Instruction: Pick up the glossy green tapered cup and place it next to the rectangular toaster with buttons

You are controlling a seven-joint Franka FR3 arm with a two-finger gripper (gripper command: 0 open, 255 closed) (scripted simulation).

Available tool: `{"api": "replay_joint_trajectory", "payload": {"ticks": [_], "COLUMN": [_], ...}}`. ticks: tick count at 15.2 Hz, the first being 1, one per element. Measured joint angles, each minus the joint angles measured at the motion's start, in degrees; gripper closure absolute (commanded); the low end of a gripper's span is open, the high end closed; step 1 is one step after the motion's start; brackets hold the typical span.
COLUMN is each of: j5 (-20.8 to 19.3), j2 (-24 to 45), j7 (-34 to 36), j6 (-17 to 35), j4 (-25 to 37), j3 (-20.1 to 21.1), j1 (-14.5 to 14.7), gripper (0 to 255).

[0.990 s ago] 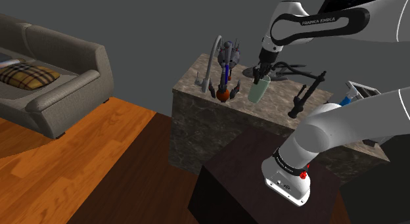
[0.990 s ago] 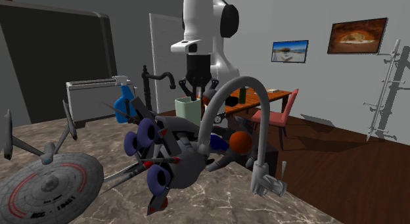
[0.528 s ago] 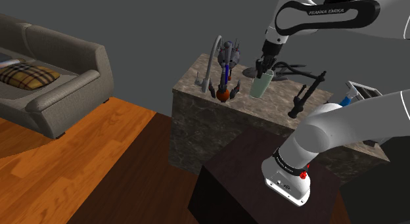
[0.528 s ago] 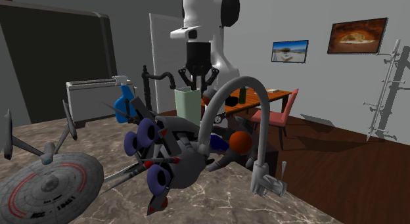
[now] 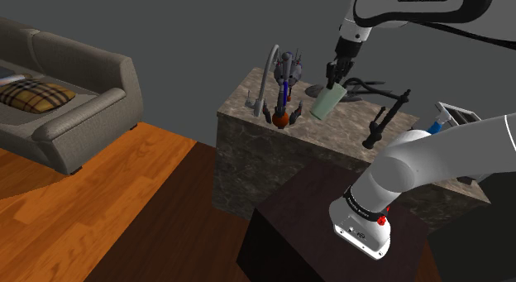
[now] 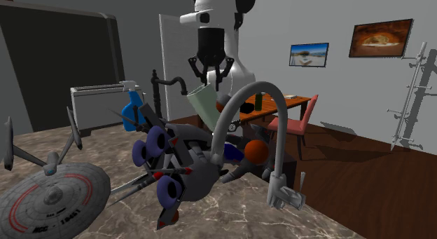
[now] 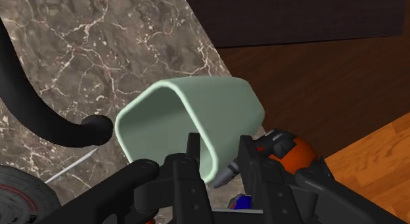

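The pale green tapered cup (image 5: 327, 101) hangs above the marble counter (image 5: 248, 115), tilted, its base swung toward the shoulder view's left. My black gripper (image 5: 337, 78) is above it, shut on one wall of its rim. In the wrist view the two fingers clasp the rim wall of the cup (image 7: 197, 114) at the gripper (image 7: 220, 157). In the second exterior view the cup (image 6: 204, 105) slants below the gripper (image 6: 208, 80). The white rectangular toaster (image 6: 98, 104) stands at the counter's back, also seen as the toaster (image 5: 455, 117) at the shoulder view's right.
A blue spray bottle (image 6: 132, 108) stands by the toaster. Spaceship models (image 6: 56, 192), a grey curved pipe (image 6: 269, 125) and a black figure (image 5: 384, 123) crowd the counter. A sofa (image 5: 58, 98) sits far left; the dark stand (image 5: 314, 231) is below.
The gripper has risen with the cup in it. The cup, upright on the counter a second ago, now hangs off the surface and has tipped to a slant.
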Motion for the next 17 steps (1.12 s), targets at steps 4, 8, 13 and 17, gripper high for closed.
{"api": "replay_joint_trajectory", "payload": {"ticks": [4,8,13,17], "j5": [0.4,0.7,1.1,1.4], "j2": [-0.2,0.0,0.6,1.1], "j7": [-0.1,-0.3,-0.4,-0.6], "j6": [-3.0,-6.0,-9.5,-12.5], "j4": [2.9,6.2,10.3,14.0], "j3": [0.5,0.8,1.2,1.5], "j1": [0.2,0.3,0.5,0.6], "gripper": [255,255,255,255]}}
